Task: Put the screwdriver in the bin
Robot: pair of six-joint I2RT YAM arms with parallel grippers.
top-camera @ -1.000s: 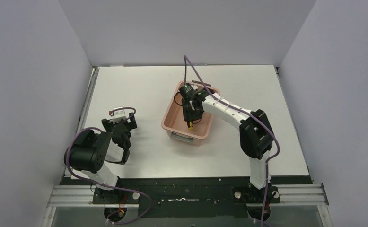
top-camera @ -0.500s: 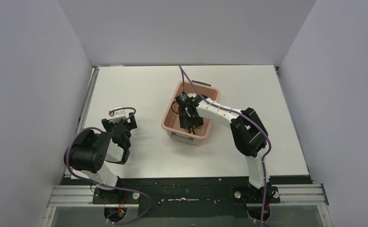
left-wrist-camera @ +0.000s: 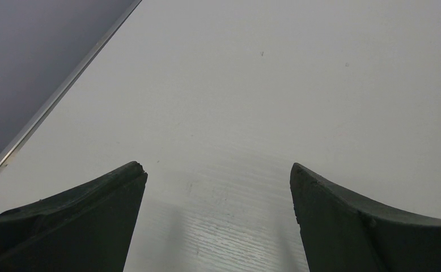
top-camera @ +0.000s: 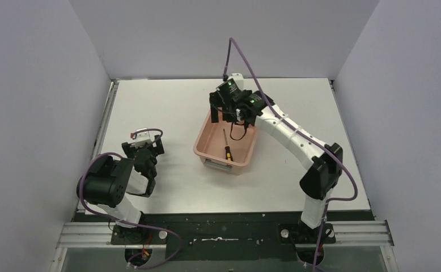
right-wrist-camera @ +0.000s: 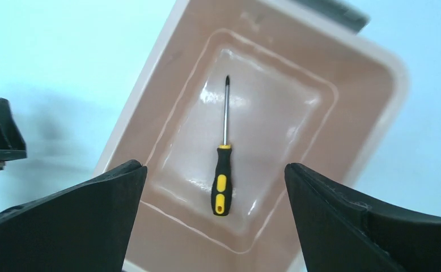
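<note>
A white table [top-camera: 167, 107] fills the middle of the top view, closed in by pale grey walls on three sides, with a metal strip along its left edge. The bin [top-camera: 225, 164] sits just right of the frame's centre, turned at a slight angle. The screwdriver [right-wrist-camera: 223, 170] lies flat on the bin's floor, free of any grip. In the right wrist view its yellow-and-black handle is toward the bottom and its thin shaft points toward the top.

The right gripper [top-camera: 229, 115] hangs above the far end of the bin, toward the upper centre of the top view. Its jaws are spread wide and hold nothing, and in its own camera the two dark fingers frame the tub from the lower corners. A purple cable [top-camera: 238, 56] arches up from that wrist.

The left gripper [left-wrist-camera: 217, 167] is at the lower left of the top view, well apart from the bin. Its arm is folded back near its base. Its jaws are also spread, with only bare tabletop between them.
</note>
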